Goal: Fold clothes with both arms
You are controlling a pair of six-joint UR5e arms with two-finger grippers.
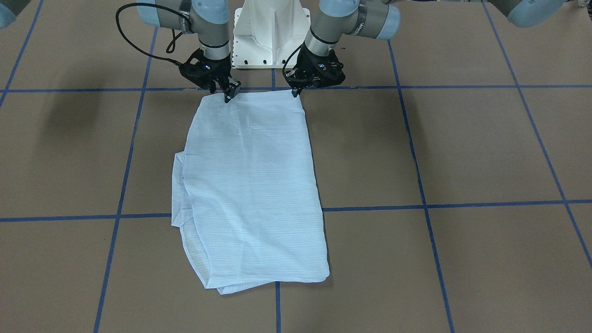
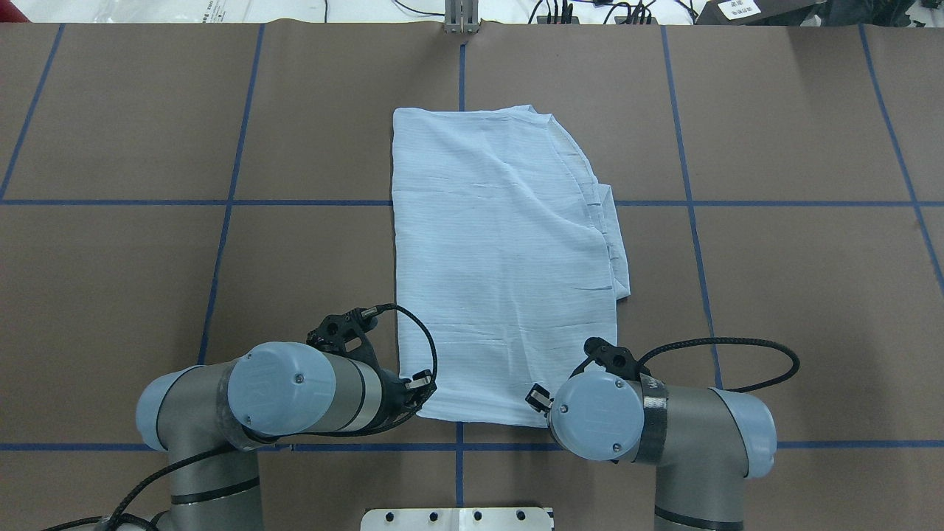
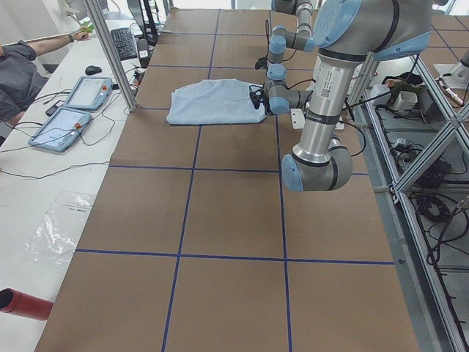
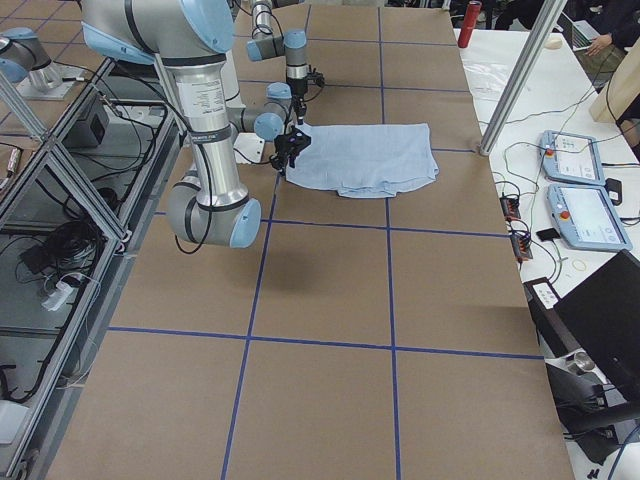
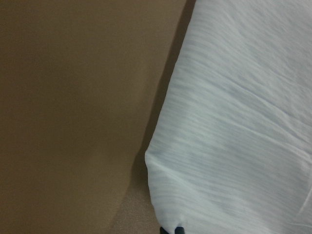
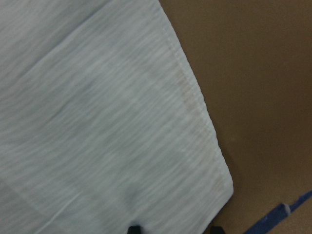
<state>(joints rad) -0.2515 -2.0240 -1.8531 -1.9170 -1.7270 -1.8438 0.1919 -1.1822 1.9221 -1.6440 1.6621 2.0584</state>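
Shirt (image 1: 252, 185) lies folded on the tabletop (image 1: 462, 148). The right wrist camera shows me the right hand (image 1: 230, 94) open at its corner (left hand (image 1: 294, 92) perhaps pinching, I cannot tell).

The thin, pale blue shirt (image 1: 252, 185) carries fine, lighter stripes across its cloth, and its stitched hem is whitish. Under it, the matte brown counter (image 1: 462, 148) is ruled into large squares by dark blue tape lines. At the shirt's edge nearest the robot, the black left tool (image 1: 295, 91) and black right tool (image 1: 230, 95) hang from the grey-silver left arm (image 1: 356, 18) and right arm (image 1: 185, 14), both capped light blue. Beyond that edge stands a white pedestal (image 1: 271, 32).
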